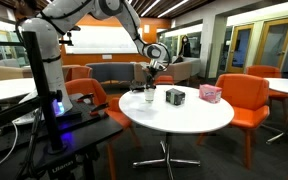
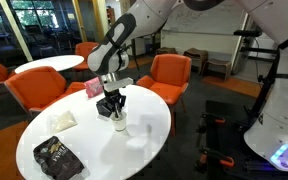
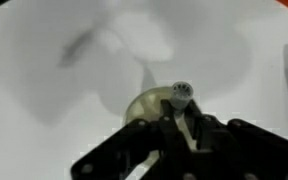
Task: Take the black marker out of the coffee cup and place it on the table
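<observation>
Hand over coffee cup (well inside table)

Dark grey box near pink box, orange chairs around

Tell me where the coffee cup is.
In an exterior view the coffee cup stands on the table, under the gripper, image-left of the dark box.
</observation>
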You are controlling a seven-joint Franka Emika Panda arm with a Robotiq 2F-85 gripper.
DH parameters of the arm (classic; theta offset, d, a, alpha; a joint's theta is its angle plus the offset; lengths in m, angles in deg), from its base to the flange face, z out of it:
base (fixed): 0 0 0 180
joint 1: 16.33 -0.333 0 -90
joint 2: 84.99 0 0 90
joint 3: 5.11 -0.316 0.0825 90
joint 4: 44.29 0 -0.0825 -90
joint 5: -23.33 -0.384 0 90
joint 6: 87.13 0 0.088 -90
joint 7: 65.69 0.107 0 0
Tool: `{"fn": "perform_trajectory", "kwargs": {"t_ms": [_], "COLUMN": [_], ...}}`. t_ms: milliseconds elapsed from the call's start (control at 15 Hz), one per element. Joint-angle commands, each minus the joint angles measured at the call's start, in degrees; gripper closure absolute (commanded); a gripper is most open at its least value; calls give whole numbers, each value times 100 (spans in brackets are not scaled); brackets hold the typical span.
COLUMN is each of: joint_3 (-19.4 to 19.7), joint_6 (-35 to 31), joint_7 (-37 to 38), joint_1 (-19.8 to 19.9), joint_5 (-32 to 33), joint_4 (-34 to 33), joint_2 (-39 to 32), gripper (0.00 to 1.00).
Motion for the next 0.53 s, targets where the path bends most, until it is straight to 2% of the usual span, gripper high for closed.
{"fn": "perform_trajectory", "kwargs": {"t_ms": [0, 333, 467], "joint_3": [-58, -54, 164], "joint_6": [304, 426, 135], "joint_7": [-96, -500, -235], "joint_1": [76, 105, -97], "joint_5": [-223, -353, 29], "joint_4": [426, 1324, 1845], "joint_2": [616, 1790, 2256], "gripper": [95, 95, 95]}}
